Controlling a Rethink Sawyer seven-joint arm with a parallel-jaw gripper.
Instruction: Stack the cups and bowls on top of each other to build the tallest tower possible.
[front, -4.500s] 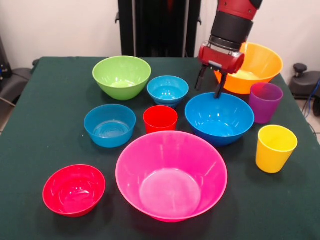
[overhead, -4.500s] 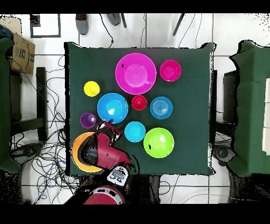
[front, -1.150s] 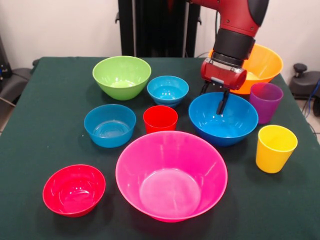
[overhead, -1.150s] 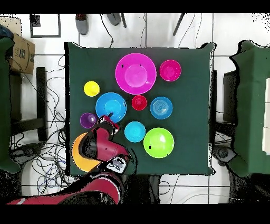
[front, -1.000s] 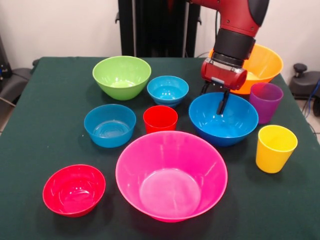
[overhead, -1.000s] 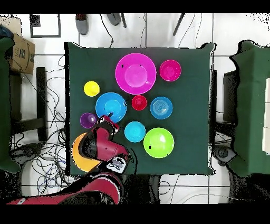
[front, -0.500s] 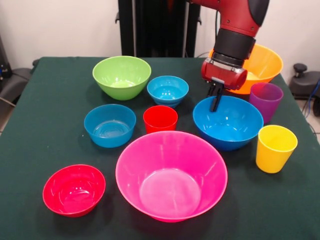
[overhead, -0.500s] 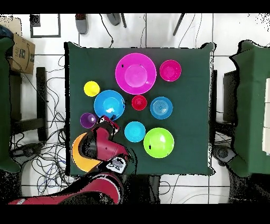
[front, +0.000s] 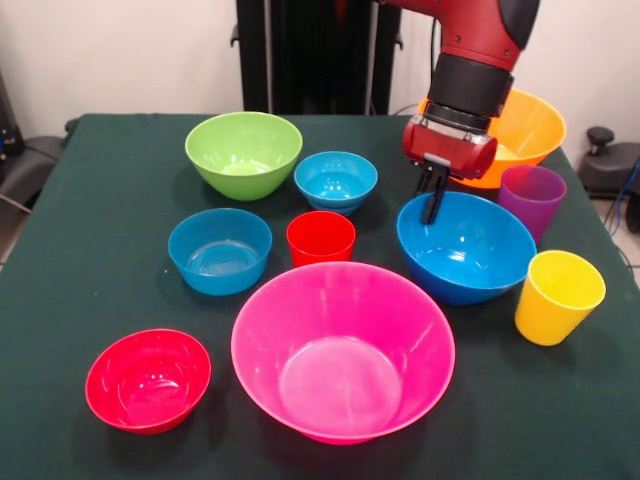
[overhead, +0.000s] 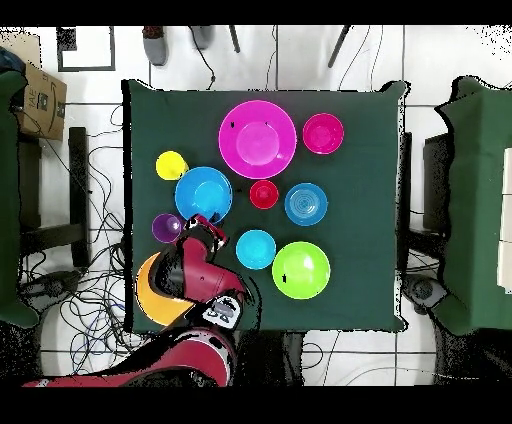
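Gripper (front: 434, 195) fingers have pinched together on the far rim of the larger blue bowl (front: 468, 247), where a second ago they straddled that rim apart. Since then the bowl has slid toward 4 o'clock in the front view and now touches the yellow cup (front: 558, 297), which has tipped slightly. The purple cup (front: 532, 203) stands just behind, the orange bowl (front: 520, 128) beyond it. No tower exists yet; every piece sits apart on the surface (front: 60, 300). Judging by this, the grasp is secured and lifting should come next, though further dragging could topple the yellow cup.
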